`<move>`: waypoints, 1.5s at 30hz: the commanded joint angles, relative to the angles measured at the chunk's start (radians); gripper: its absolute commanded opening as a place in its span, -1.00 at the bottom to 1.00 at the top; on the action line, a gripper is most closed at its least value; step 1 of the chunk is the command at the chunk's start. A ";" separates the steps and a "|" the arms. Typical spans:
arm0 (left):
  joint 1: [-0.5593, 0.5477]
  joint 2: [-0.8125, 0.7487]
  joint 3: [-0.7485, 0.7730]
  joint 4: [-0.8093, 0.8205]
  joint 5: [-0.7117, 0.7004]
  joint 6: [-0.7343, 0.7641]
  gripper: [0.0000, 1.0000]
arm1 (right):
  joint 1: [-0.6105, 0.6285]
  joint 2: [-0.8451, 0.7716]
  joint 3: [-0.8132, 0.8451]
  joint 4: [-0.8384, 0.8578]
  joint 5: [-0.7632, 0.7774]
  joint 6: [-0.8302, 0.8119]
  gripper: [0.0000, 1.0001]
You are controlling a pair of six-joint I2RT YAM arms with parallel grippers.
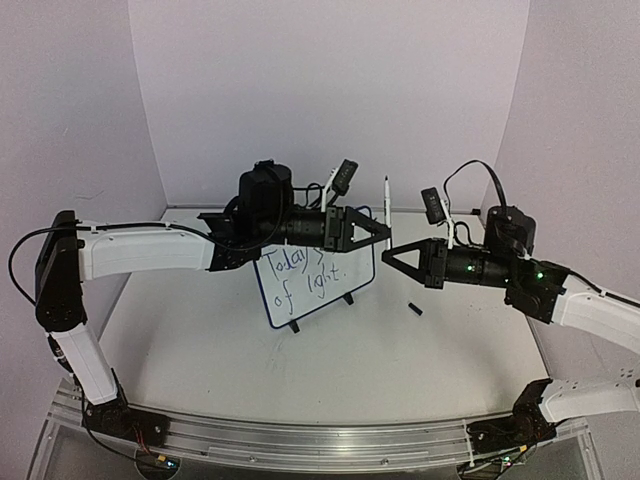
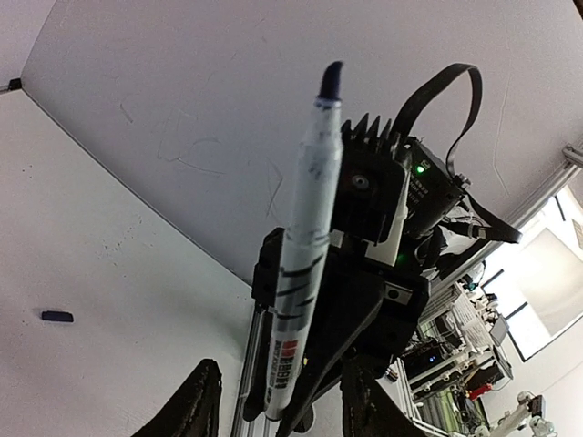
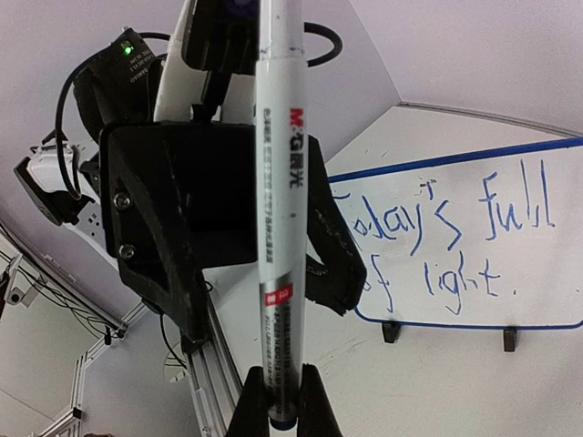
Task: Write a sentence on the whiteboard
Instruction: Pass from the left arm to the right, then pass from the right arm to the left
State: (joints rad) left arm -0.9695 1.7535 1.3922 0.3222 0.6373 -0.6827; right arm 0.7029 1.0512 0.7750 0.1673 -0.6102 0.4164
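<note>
A pale table carries two white-and-black robot arms that meet above its middle. Just behind them, a small white rectangular whiteboard with a thin blue rim leans back on black clip feet. A handwritten blue sentence, "Today's full of light.", fills two lines (so the writing looks finished). The board seems light and easily tipped, so grip its rim, never the smudgeable ink. The left gripper has its fingers spread either side of a slim white plastic marker pen. The pen stands upright, pinched at its lower end by the right gripper. A small dark cap lies on the table.
</note>
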 commanded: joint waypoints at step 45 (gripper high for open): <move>0.017 -0.059 -0.038 -0.098 -0.028 0.111 -1.00 | -0.049 0.000 0.019 -0.320 0.446 0.089 0.36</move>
State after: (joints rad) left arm -0.9646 1.8210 1.3769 0.3580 0.6109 -0.6777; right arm 0.7082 1.0710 0.7418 0.0772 -0.3782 0.4961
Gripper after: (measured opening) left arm 0.072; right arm 0.667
